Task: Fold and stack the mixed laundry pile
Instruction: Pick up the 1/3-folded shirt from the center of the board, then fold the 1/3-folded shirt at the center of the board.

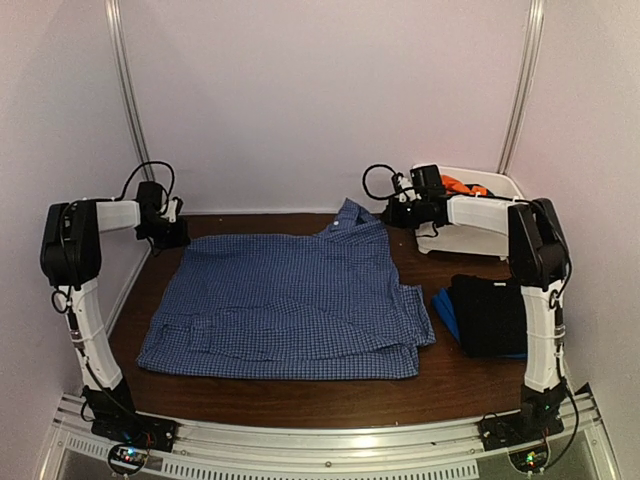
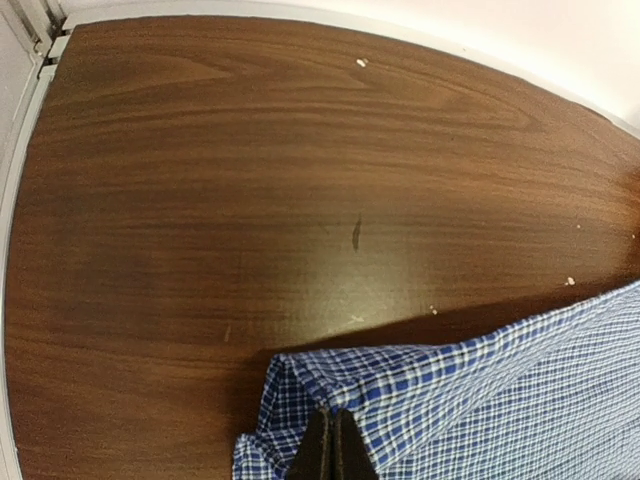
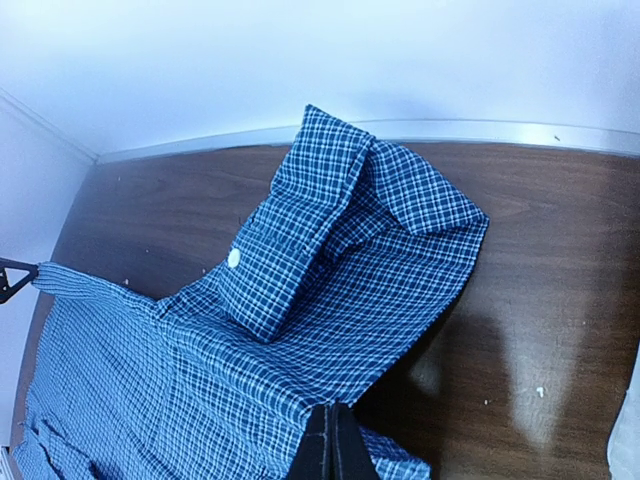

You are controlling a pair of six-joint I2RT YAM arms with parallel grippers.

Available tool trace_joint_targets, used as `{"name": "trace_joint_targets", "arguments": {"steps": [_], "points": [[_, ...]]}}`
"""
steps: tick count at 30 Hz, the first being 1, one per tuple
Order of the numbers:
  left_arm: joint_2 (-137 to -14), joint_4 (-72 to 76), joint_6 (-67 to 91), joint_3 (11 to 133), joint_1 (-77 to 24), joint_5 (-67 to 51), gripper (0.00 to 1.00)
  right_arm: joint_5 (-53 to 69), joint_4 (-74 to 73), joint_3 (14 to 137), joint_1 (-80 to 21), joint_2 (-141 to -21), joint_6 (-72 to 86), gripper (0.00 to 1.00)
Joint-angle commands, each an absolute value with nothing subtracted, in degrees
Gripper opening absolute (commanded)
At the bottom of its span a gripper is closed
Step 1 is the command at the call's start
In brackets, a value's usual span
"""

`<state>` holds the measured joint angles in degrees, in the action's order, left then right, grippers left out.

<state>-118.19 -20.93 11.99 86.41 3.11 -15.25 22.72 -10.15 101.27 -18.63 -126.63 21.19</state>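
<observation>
The blue-and-white check collared shirt [image 1: 290, 300] lies spread across the middle of the brown table, collar at the back. My left gripper [image 1: 176, 236] is shut on the shirt's back left corner [image 2: 330, 395] and holds it a little off the table. My right gripper [image 1: 390, 214] is shut on the shirt's back right edge [image 3: 330, 330] near the collar [image 3: 300, 215]. A folded black piece [image 1: 488, 312] lies on a blue piece [image 1: 445, 313] at the right. An orange garment [image 1: 462, 185] sits in the white tub [image 1: 470, 238].
The white tub stands at the back right corner, just behind my right arm. Bare wood [image 2: 250, 170] shows behind and left of the shirt. White walls close in the back and both sides.
</observation>
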Motion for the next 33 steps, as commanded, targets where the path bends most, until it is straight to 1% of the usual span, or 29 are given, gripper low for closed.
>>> {"name": "trace_joint_targets", "arguments": {"steps": [1,8,14,25,28,29,33], "points": [[-113.0,-17.0,13.1,82.5,3.1,-12.2,0.0,23.8,-6.8,96.3,-19.1,-122.2,22.3,0.0],[-104.8,-11.9,14.5,72.6,3.0,-11.0,0.0,24.4,-3.9,88.2,-20.5,-115.9,23.0,0.0],[-99.1,-11.2,14.8,65.1,2.9,-8.1,0.0,23.6,-2.4,82.3,-22.2,-110.5,23.6,0.0],[-90.7,-11.3,17.7,55.1,2.9,-1.5,0.0,21.9,-1.0,70.2,-25.3,-101.0,24.4,0.0],[-87.6,-11.4,17.8,52.9,2.6,-0.8,0.0,21.9,-0.3,66.5,-26.0,-99.1,25.1,0.0],[-87.0,-11.5,17.8,52.4,2.6,1.0,0.0,22.0,-0.2,65.2,-26.4,-98.6,25.4,0.0],[-86.1,-12.8,17.4,51.0,2.4,1.3,0.0,21.8,1.6,61.7,-27.6,-97.3,26.1,0.0]]}}
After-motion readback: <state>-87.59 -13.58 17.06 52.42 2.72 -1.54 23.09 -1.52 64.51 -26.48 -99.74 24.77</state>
